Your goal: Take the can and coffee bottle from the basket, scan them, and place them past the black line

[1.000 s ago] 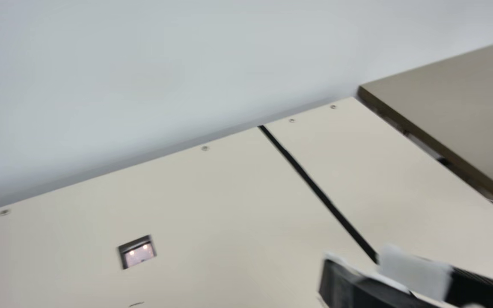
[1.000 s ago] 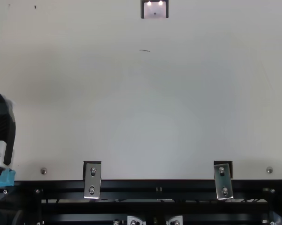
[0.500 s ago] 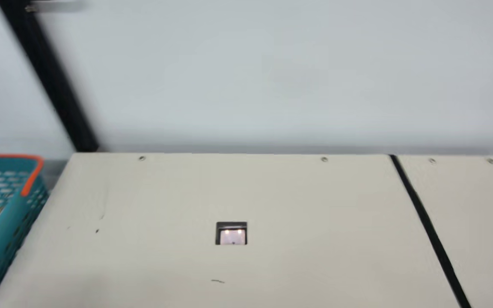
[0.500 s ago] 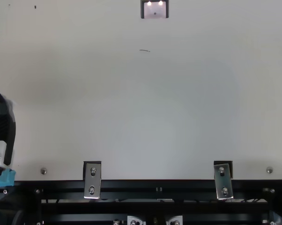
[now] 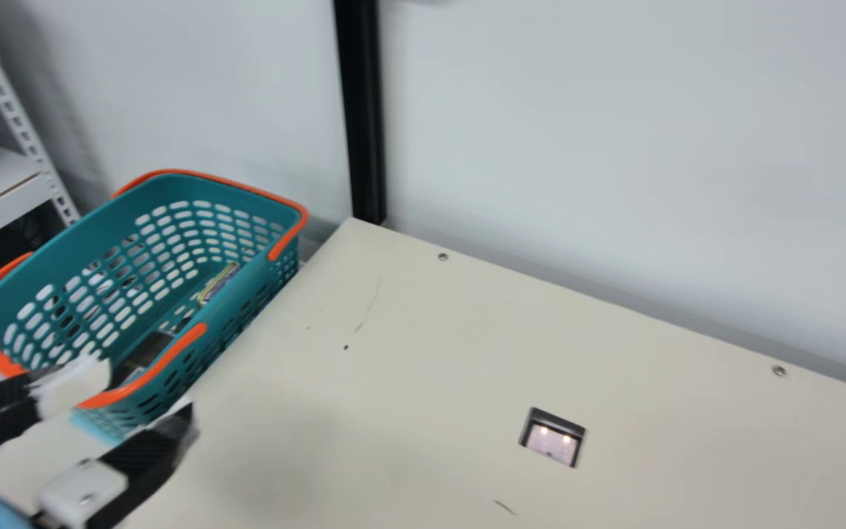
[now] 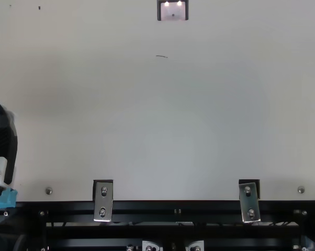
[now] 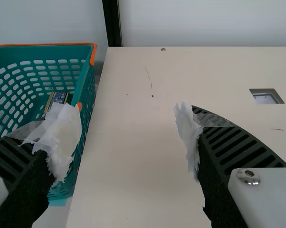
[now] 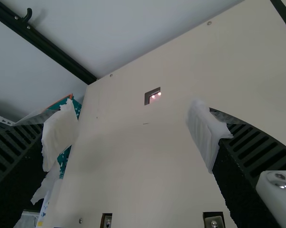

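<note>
At the main view's lower left, my left gripper (image 5: 145,389) stands open beside the teal basket (image 5: 255,288), one finger over its near end. In the left wrist view this gripper (image 7: 128,126) has its fingers wide apart, nothing between them. A gold-edged item (image 5: 219,283), seemingly the can, lies inside the basket, partly behind its wall. Nearer sits a dark object (image 5: 145,351), partly hidden; I cannot tell whether it is the bottle. My right gripper (image 8: 136,128) is open and empty above the table. The black line (image 8: 284,16) crosses the right wrist view's corner.
A scanner window (image 5: 553,441) is set into the cream table (image 5: 408,382). Behind the table rise a pale wall and a black post (image 5: 363,110). White shelving (image 5: 8,88) stands beyond the basket. Metal brackets (image 6: 103,201) hold the rail at the table's front edge.
The neck camera has turned left, bringing the basket and my left gripper into the main view. In the top view, the left finger has stayed still.
</note>
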You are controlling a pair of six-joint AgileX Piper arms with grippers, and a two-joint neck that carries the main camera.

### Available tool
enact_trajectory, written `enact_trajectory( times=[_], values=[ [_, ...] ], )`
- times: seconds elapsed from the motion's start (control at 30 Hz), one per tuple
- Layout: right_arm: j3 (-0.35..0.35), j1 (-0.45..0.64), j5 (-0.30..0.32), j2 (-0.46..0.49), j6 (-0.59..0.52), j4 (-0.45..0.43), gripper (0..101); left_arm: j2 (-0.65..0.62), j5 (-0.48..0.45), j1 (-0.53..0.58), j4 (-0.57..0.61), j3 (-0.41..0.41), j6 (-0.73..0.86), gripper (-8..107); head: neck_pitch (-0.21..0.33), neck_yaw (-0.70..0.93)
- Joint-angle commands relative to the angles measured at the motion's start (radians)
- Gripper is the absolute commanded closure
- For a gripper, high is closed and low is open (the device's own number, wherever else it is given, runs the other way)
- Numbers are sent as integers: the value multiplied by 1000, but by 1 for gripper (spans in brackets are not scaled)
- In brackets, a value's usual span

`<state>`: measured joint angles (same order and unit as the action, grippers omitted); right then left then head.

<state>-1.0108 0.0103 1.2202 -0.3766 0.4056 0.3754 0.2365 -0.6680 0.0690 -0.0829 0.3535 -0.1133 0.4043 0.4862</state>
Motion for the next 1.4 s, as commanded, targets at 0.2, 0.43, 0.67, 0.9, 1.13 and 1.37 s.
enact_trajectory(
  times=[0.2,0.43,0.67,0.9,1.13,1.37],
  values=[
    [0,0,0,0,0,0,0,0,0,0,0,0,0,9,32,75],
    [0,0,0,0,0,0,0,0,0,0,0,0,0,9,32,75],
    [0,0,0,0,0,0,0,67,41,-20,3,33,-32,9,32,75],
    [0,0,0,0,0,0,0,328,146,-97,-42,168,-133,9,32,75],
    [0,0,0,0,0,0,0,657,185,-215,18,382,-80,9,32,75],
    [0,0,0,0,0,0,0,947,103,-415,245,651,209,9,32,75]
  ],
)
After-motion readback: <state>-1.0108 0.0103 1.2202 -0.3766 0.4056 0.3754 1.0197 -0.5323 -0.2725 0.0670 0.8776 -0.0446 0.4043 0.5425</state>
